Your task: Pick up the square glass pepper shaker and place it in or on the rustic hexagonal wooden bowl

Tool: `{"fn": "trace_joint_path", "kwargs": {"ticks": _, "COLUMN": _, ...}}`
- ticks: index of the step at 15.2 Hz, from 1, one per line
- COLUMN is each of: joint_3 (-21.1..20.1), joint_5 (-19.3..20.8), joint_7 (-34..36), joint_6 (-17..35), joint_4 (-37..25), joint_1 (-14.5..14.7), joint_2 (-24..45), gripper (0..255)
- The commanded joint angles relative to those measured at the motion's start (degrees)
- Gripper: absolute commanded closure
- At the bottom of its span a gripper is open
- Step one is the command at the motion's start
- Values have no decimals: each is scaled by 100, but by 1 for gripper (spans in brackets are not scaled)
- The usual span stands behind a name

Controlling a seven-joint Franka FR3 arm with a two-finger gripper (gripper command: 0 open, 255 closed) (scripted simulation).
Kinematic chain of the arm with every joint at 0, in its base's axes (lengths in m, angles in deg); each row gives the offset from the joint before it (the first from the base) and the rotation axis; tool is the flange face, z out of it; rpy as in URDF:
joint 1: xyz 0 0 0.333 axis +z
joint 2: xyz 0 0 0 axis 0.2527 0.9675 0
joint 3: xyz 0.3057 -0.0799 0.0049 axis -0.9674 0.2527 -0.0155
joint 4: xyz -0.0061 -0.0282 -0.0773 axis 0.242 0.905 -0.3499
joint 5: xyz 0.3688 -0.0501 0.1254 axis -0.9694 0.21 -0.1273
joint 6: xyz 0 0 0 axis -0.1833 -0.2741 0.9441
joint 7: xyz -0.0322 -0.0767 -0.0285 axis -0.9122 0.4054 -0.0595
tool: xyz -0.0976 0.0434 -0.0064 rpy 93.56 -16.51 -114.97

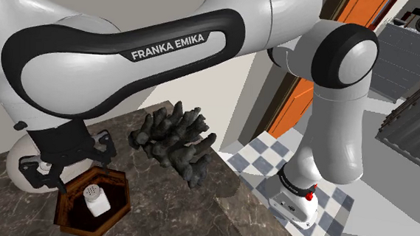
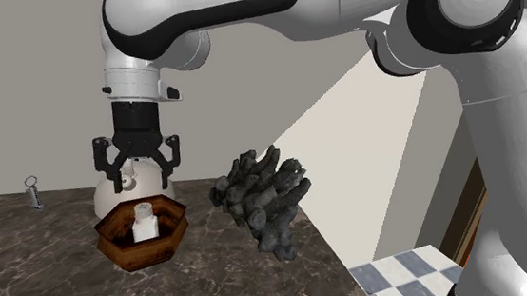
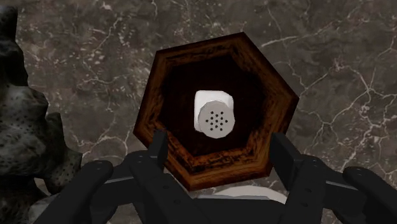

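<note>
The white shaker (image 3: pixel 214 116) stood inside the hexagonal wooden bowl (image 3: pixel 280 95), near its middle, with its perforated top facing up. The jaws hung wide open just above the bowl, touching neither it nor the shaker. In the wrist view the two black fingers (image 3: pixel 157 149) stood well apart over the bowl's rim. The bowl sat on a dark marble table (image 2: pixel 35 250). A dark, lumpy, coral-like object (image 2: pixel 263 199) lay on the table near the bowl, toward the second exterior view's right. A white rounded object (image 2: pixel 106 196) stood just behind the bowl.
</note>
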Motion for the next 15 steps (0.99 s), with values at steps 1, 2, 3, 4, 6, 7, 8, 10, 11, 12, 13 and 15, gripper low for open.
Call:
{"fn": "trace_joint_path", "kwargs": {"ticks": 1, "joint_3": 0, "joint_5": 0, "joint_7": 0, "joint_6": 0, "joint_4": 0, "joint_1": 0, "joint_2": 0, "gripper": 0}}
{"fn": "trace_joint_path", "kwargs": {"ticks": 2, "joint_3": 0, "joint_5": 0, "joint_7": 0, "joint_6": 0, "joint_4": 0, "joint_1": 0, "joint_2": 0, "gripper": 0}}
{"fn": "trace_joint_path", "kwargs": {"ticks": 3, "joint_3": 0, "joint_5": 0, "joint_7": 0, "joint_6": 0, "joint_4": 0, "joint_1": 0, "joint_2": 0, "gripper": 0}}
{"fn": "trace_joint_path", "kwargs": {"ticks": 4, "joint_3": 0, "joint_5": 0, "joint_7": 0, "joint_6": 0, "joint_4": 0, "joint_1": 0, "joint_2": 0, "gripper": 0}}
{"fn": "trace_joint_path", "kwargs": {"ticks": 6, "joint_3": 1, "joint_5": 7, "joint_7": 0, "joint_6": -399, "joint_4": -427, "joint_1": 23, "joint_2": 27, "gripper": 0}}
{"fn": "trace_joint_path", "kwargs": {"ticks": 7, "joint_3": 3, "joint_5": 18, "joint_7": 3, "joint_6": -607, "joint_4": -666, "joint_1": 44, "joint_2": 57, "gripper": 0}}
{"fn": "trace_joint_path", "kwargs": {"ticks": 8, "joint_3": 6, "joint_5": 30, "joint_7": 8, "joint_6": -776, "joint_4": -867, "joint_1": 65, "joint_2": 89, "gripper": 0}}
{"fn": "trace_joint_path", "kwargs": {"ticks": 10, "joint_3": 6, "joint_5": 30, "joint_7": 7, "joint_6": -775, "joint_4": -866, "joint_1": 64, "joint_2": 88, "gripper": 0}}
{"fn": "trace_joint_path", "kwargs": {"ticks": 11, "joint_3": 6, "joint_5": 30, "joint_7": 8, "joint_6": -776, "joint_4": -867, "joint_1": 65, "joint_2": 89, "gripper": 0}}
{"fn": "trace_joint_path", "kwargs": {"ticks": 12, "joint_3": 6, "joint_5": 30, "joint_7": 8, "joint_6": -776, "joint_4": -867, "joint_1": 65, "joint_2": 89, "gripper": 0}}
{"fn": "trace_joint_path", "kwargs": {"ticks": 13, "joint_3": 6, "joint_5": 30, "joint_7": 8, "joint_6": -776, "joint_4": -867, "joint_1": 65, "joint_2": 89, "gripper": 0}}
{"fn": "trace_joint_path", "kwargs": {"ticks": 15, "joint_3": 6, "joint_5": 30, "joint_7": 8, "joint_6": -776, "joint_4": -867, "joint_1": 65, "joint_2": 89, "gripper": 0}}
